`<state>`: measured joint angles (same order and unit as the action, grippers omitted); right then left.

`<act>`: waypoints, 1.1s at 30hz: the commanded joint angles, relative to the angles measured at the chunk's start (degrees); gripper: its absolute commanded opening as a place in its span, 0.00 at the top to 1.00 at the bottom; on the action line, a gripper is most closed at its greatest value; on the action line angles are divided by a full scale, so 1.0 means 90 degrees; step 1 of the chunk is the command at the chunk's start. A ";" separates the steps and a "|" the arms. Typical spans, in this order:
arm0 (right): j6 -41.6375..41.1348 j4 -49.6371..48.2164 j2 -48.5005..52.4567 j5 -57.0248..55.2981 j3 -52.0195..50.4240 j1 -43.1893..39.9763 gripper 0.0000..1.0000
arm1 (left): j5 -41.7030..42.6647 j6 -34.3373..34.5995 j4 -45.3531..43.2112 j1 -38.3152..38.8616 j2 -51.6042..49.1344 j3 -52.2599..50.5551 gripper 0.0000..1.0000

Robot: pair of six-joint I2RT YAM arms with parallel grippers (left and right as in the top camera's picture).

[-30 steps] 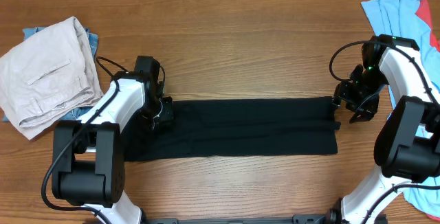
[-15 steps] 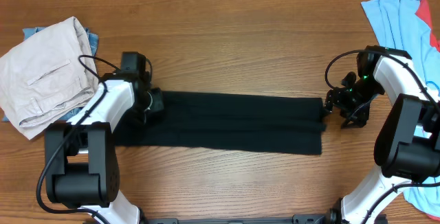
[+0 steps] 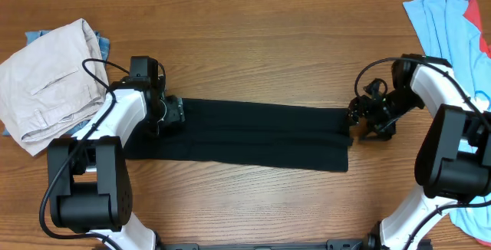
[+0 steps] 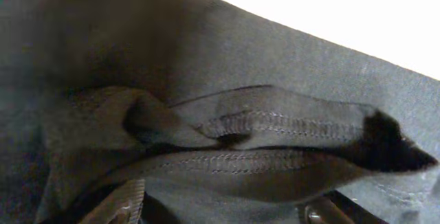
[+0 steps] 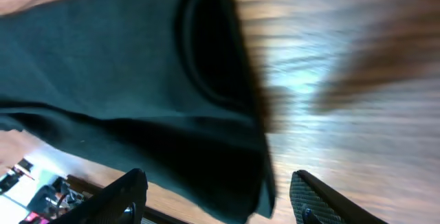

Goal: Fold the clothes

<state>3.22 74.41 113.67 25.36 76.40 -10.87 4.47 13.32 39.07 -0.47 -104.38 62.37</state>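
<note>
Overhead cam: the black shirt (image 3: pixel 245 135) lies as a long narrow strip across the table (image 3: pixel 253 43), stretched btw the two arms. The left gripper (image 3: pixel 172 114) sits on the strip's upper corner at its own end. The right gripper (image 3: pixel 359 120) is at the opposite end, right at the cloth's edge. Beige trousers (image 3: pixel 46 81) lie in a heap out past the left gripper on its outer side, well apart from it. A light-blue tee (image 3: pixel 441 16) lies out past the right gripper, also well apart. From up here neither gripper's fingers can be made out.

Left wrist cam fills that in only partly. The shirt's stitched hems are bunched right in front of it, w/ bits of two fingers (image 4: pixel 127 207) at the bottom edge, mostly covered by cloth. Can't tell whether they pinch it.

Right wrist cam is clearer. Its fingers (image 5: pixel 130 193) are spread apart, and the shirt's end edge runs down btw them, nearer one finger, w/ bare wood beside it. They aren't pressed on the cloth.
</note>
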 commanded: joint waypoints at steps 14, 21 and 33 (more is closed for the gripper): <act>0.0121 -0.1668 -0.0163 0.0272 -0.1243 0.0418 0.43 | 0.0126 -0.0005 0.0627 -0.0029 -0.0044 -0.0107 0.12; 0.0121 -0.1659 -0.0163 0.0381 -0.1239 0.0415 0.96 | 0.0126 -0.0002 0.0969 -0.0029 -0.0044 0.0566 0.00; -0.1086 -0.1328 -0.0165 -0.1180 0.0644 -0.0532 0.96 | 0.0129 -0.0002 0.1943 -0.0029 -0.0044 0.1829 0.00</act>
<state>-1.06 62.00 112.14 24.47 75.07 -10.96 5.32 13.37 55.24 -0.49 -104.27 76.58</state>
